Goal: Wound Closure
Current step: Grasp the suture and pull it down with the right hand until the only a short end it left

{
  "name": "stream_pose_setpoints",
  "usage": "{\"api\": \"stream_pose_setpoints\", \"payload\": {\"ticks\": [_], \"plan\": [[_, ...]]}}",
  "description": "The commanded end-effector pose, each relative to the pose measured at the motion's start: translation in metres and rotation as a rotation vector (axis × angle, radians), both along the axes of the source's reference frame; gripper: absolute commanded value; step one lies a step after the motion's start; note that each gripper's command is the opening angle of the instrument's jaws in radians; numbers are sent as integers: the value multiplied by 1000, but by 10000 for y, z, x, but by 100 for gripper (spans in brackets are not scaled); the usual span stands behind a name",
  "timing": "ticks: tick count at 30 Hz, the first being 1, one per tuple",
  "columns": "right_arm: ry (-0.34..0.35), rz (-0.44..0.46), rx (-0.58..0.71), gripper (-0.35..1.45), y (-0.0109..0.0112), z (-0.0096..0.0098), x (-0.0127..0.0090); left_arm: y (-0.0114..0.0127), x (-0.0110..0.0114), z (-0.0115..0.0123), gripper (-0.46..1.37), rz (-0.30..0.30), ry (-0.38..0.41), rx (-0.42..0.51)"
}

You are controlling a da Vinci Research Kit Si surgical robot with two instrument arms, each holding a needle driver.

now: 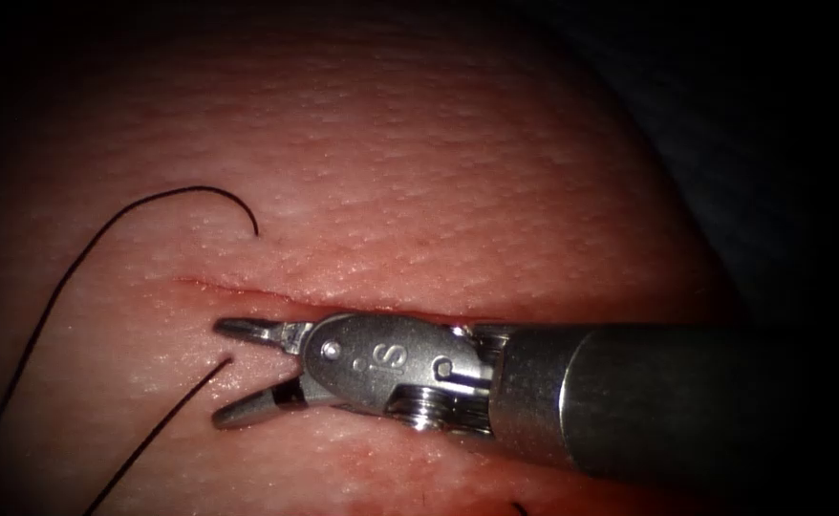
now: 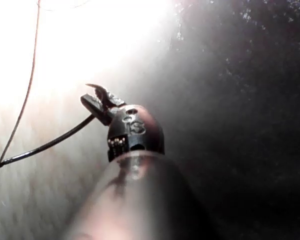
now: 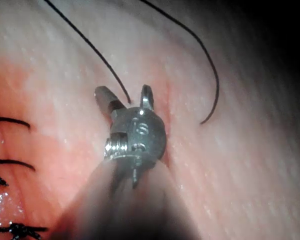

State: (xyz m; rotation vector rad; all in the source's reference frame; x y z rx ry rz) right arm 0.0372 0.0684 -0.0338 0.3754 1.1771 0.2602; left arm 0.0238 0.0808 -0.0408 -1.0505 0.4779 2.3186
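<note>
Right hand: jaws parted, holding nothing, lying over cut; thread end between them. Left hand: clamped on needle. Finished stitches at right hand's nine o'clock. Tissue at this stretch still unclosed.
</note>
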Motion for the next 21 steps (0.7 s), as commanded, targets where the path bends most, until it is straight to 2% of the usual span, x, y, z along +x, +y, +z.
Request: {"api": "stream_pose_setpoints", "payload": {"ticks": [1,4,6,7,13,16,21], "plan": [[-2,1,-2,43,0,2,2,0,-1,0,-35,11,-7,7],[-1,-1,-10,37,-1,4,3,0,-3,-1,-35,13,-10,9],[-3,3,6,-2,-2,4,-1,0,-4,-1,-35,13,-10,10],[-3,-3,26,-35,-4,3,-4,0,-4,-1,-35,13,-10,10],[-17,-21,78,-35,-8,-1,-14,1,-7,1,-35,15,-13,10],[-13,-26,98,-35,-14,-10,-19,0,-13,2,-35,26,-18,16],[-11,-61,115,-35,-27,-40,-25,-2,-25,7,-35,45,-25,26]]}}
